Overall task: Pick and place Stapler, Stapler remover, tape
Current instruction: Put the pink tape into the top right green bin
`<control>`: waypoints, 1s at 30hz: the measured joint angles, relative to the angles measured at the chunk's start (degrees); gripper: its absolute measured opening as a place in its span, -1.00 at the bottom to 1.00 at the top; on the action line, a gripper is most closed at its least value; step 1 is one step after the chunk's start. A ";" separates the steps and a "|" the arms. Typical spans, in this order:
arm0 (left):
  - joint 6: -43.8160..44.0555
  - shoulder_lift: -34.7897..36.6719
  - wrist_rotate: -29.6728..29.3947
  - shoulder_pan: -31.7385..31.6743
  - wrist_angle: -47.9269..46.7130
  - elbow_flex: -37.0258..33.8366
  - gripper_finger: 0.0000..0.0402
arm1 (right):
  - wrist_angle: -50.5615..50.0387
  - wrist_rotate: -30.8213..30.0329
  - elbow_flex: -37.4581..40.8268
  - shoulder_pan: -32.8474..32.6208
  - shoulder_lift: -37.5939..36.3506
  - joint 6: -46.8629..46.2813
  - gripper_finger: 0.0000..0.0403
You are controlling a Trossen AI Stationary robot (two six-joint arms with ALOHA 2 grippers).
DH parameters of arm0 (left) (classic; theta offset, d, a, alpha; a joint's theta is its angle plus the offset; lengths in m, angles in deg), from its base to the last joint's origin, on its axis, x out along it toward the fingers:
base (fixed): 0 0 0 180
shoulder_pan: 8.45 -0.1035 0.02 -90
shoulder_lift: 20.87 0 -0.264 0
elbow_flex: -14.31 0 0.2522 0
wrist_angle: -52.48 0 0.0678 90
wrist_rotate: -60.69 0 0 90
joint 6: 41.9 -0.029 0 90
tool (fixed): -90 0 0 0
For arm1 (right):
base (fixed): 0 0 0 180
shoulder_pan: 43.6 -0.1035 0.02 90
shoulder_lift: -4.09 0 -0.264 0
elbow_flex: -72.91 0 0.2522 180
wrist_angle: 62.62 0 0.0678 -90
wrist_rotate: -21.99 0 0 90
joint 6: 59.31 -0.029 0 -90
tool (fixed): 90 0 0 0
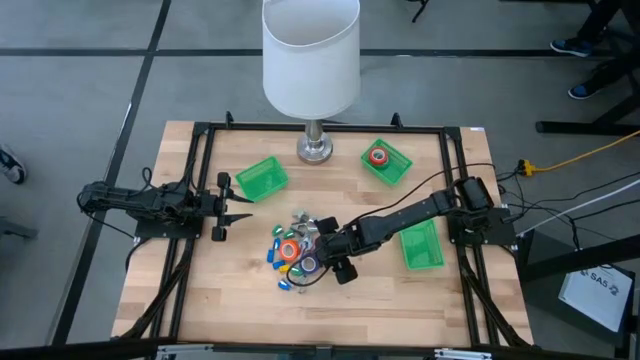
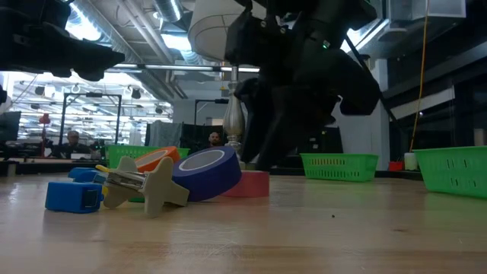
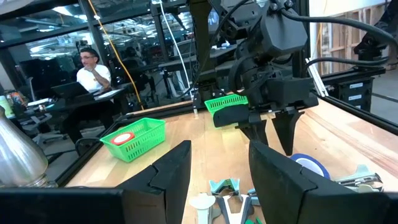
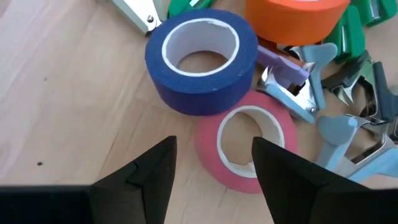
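Note:
A pile of small things lies mid-table: a purple tape roll (image 4: pixel 202 56), a red roll (image 4: pixel 249 146), an orange roll (image 4: pixel 295 15), silvery claw-shaped staple removers (image 4: pixel 339 134) and blue staplers (image 2: pixel 72 194). The red roll lies flat on the wood with the purple roll leaning on it (image 2: pixel 205 171). My right gripper (image 4: pixel 214 180) is open and hangs just above the near side of the red roll, at the pile's right edge (image 1: pixel 322 256). My left gripper (image 1: pixel 235 207) is open and waits at the table's left, pointing toward the pile.
Three green bins stand around the pile: far left (image 1: pixel 262 178), far right (image 1: pixel 387 160) with an orange-red roll in it, and right (image 1: pixel 421 245). A lamp (image 1: pixel 315 148) stands at the far edge. A seated person shows beyond the table (image 3: pixel 90 68).

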 joint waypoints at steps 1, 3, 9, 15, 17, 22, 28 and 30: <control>0.00 0.00 0.00 0.00 0.00 -0.02 -0.22 | 0.16 0.00 -0.02 0.02 0.20 0.02 0.06; 0.00 0.00 -0.02 0.01 0.00 -0.02 -0.22 | -0.16 0.02 0.00 0.02 0.43 0.00 0.06; 0.00 0.00 0.00 0.00 0.00 -0.02 -0.22 | 1.65 0.48 -0.08 0.02 2.32 0.00 0.06; 0.00 0.02 0.00 0.00 0.04 -0.02 -0.22 | 1.90 1.61 -0.21 0.02 4.39 0.13 0.01; 0.00 0.02 0.07 0.00 0.00 -0.02 -0.22 | 2.06 1.79 -0.24 0.02 4.55 -0.03 -0.08; 0.00 0.00 0.12 0.01 -0.02 0.00 -0.22 | 0.62 1.77 -1.16 0.10 4.63 -0.22 -0.50; 0.00 0.00 0.17 0.00 -0.02 -0.02 -0.22 | -8.56 3.51 -5.45 0.62 4.92 -3.11 -0.79; 0.00 0.00 0.18 0.01 -0.03 -0.01 -0.22 | -12.48 3.48 -7.94 1.10 4.92 -6.05 -0.79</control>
